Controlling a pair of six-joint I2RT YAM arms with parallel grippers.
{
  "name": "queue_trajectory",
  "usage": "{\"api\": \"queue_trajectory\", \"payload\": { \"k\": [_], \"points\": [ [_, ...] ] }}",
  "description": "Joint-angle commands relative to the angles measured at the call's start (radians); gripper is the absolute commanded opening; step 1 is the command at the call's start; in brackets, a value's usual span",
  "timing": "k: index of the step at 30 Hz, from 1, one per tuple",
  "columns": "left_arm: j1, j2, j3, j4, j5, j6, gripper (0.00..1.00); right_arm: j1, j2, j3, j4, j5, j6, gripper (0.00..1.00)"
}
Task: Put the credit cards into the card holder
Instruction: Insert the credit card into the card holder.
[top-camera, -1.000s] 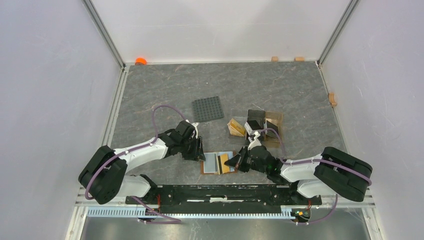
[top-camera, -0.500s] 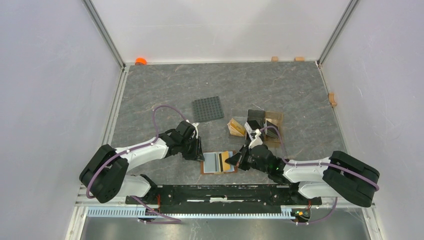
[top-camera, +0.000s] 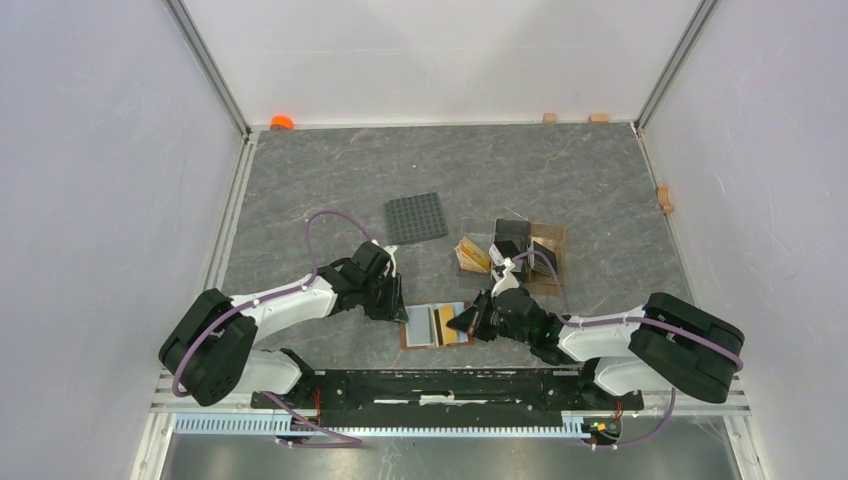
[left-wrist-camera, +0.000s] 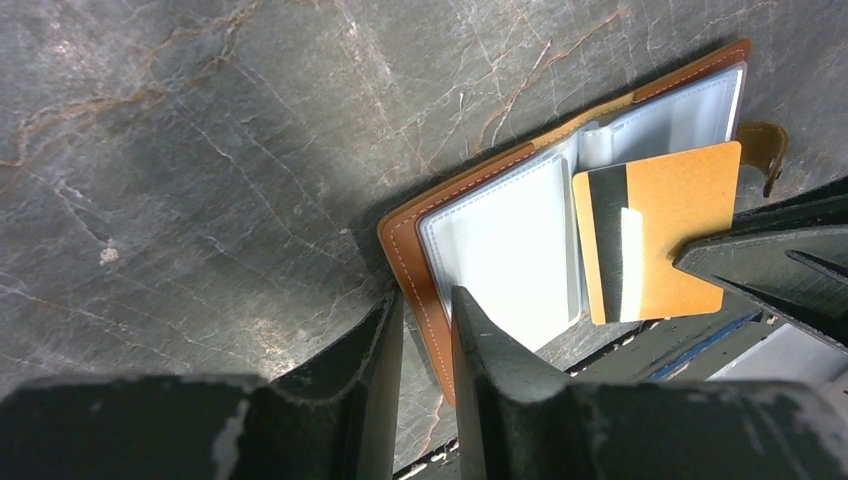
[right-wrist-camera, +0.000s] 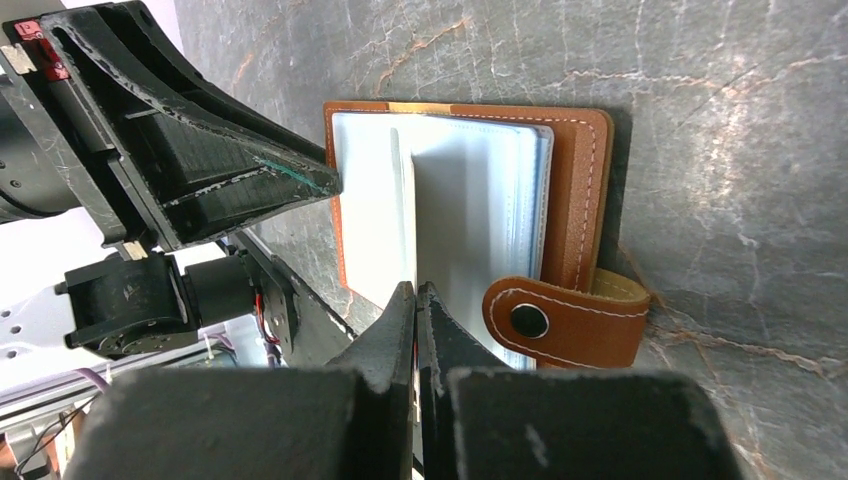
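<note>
The brown leather card holder (top-camera: 433, 327) lies open near the table's front edge, its clear sleeves facing up (left-wrist-camera: 505, 245). My left gripper (left-wrist-camera: 426, 312) is closing on its left leather edge; it also shows in the top view (top-camera: 400, 301). My right gripper (right-wrist-camera: 415, 292) is shut on a yellowish card with a black stripe (left-wrist-camera: 655, 235) and holds it on edge over the open sleeves (right-wrist-camera: 470, 190). In the top view the right gripper (top-camera: 466, 322) is at the holder's right side. The snap strap (right-wrist-camera: 560, 320) sticks out beside my right fingers. More cards stand in the amber stand (top-camera: 528, 250).
A dark grey studded plate (top-camera: 416, 217) lies behind the left arm. A yellowish card (top-camera: 472, 255) leans at the stand's left. An orange object (top-camera: 282, 122) and small wooden blocks (top-camera: 664, 197) sit along the walls. The front rail (top-camera: 450, 385) runs just in front of the holder.
My right gripper has shifted slightly over the card holder with the yellowish card, and its arm has moved a little. My left gripper has stayed on the holder's edge.
</note>
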Motion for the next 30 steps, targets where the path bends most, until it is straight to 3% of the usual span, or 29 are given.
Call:
{"api": "queue_trajectory", "payload": {
  "k": [1,10,30],
  "points": [
    [0.002,0.015,-0.004,-0.024,-0.029,0.037,0.3,0.007,0.007,0.023,0.071,-0.003,-0.021,0.0],
    [0.002,0.02,-0.001,-0.03,-0.04,0.038,0.27,0.012,-0.05,0.03,0.026,0.028,-0.054,0.0],
    [0.002,0.015,0.0,-0.034,-0.038,0.036,0.24,0.013,0.067,0.05,0.059,-0.004,-0.043,0.0]
  ]
}}
